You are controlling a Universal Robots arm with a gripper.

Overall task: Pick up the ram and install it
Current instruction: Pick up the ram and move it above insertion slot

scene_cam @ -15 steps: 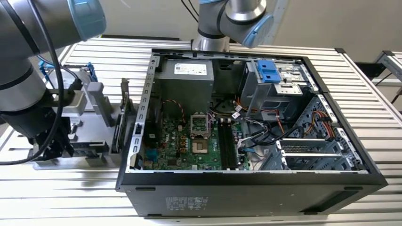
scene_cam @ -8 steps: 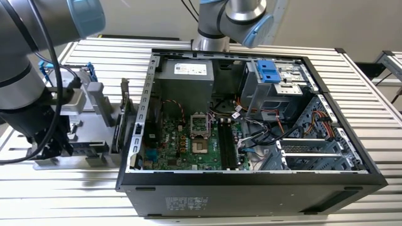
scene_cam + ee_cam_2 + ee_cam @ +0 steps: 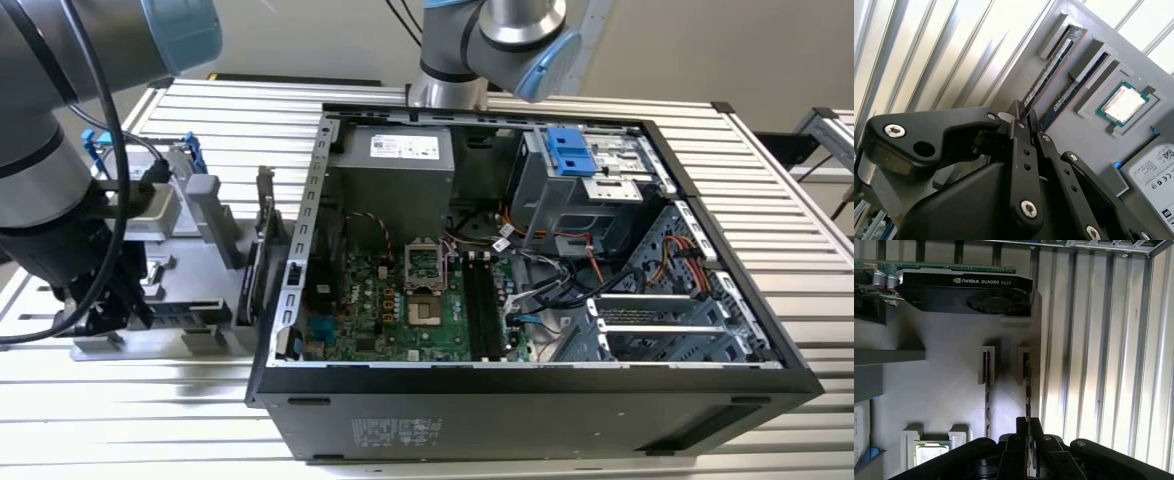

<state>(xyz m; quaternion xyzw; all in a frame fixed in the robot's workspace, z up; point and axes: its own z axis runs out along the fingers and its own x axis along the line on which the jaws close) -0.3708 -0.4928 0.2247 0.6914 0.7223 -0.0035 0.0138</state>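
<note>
The gripper [image 3: 1028,426] is down on the tray [image 3: 944,390], its fingers [image 3: 1021,432] drawn in on either face of the ram [image 3: 1027,385]. They look closed on it, though how firmly the pads bite I cannot tell. The ram stands edge-up in the tray slot nearest the tray's outer edge, with its far end seated in a slot bracket; it has not left the tray. In the second wrist view the same ram [image 3: 1051,70] runs in between the fingertips of the gripper [image 3: 1024,114].

A second stick [image 3: 986,382] stands in the next slot further into the tray, just beside the held one. Further in again lie a CPU [image 3: 929,451] and a drive [image 3: 860,427], and a card [image 3: 964,290] stands at the tray's far end. In the exterior view the arm [image 3: 54,180] hangs over the tray [image 3: 194,255], which lies beside the case [image 3: 534,395] on the exterior view's left.

Risks, as I judge them:
- The ram is very thin, so a hold that is slightly off square could let it pivot between the pads.
- If it comes up tilted, its far end could jam in the bracket and drag the tray or flex the board.
- The second stick is close, so a sideways drift could knock it.
- A skewed hold would carry over to the case, where the ram would meet its socket crooked and might fail to seat.
</note>
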